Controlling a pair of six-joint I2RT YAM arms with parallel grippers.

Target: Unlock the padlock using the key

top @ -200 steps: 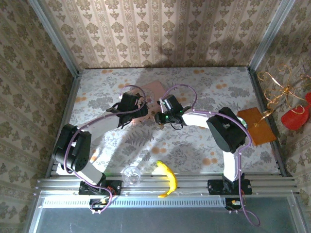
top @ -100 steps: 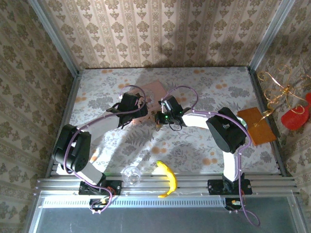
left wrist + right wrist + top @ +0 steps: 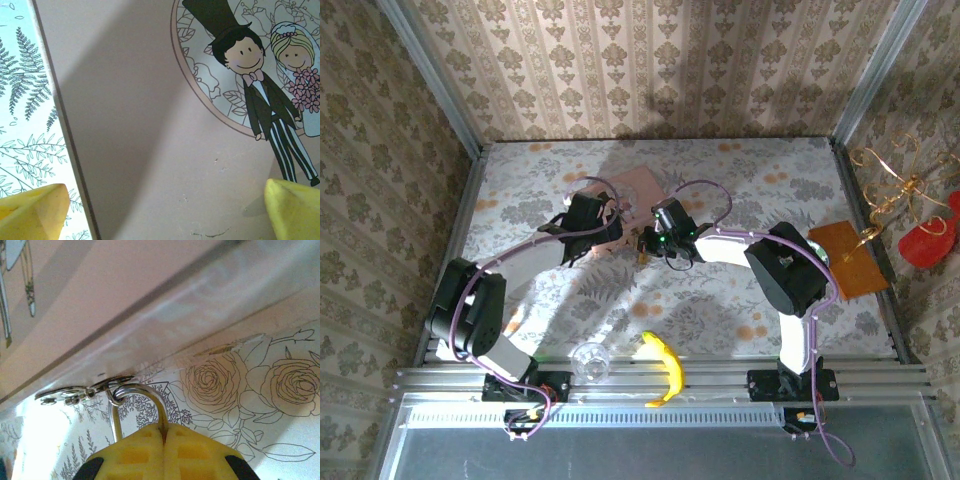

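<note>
The small silvery-shackled padlock (image 3: 134, 387) is held pinched in the closed right tool (image 3: 164, 432), thin metal key (image 3: 62, 395) trailing leftward in frame.

The tin (image 3: 638, 183) stands mid-table, blocking the centre. The left gripper (image 3: 608, 224) straddles one edge of it. The right gripper (image 3: 164, 432), clamped on the padlock (image 3: 142, 388), sits just beside its wall, only a narrow gap between. The table (image 3: 520, 170) lies free at far left and between the tin and the near edge. A cup (image 3: 590, 360) and banana (image 3: 665, 368) crowd the near edge, a card (image 3: 845, 258) the right.
</note>
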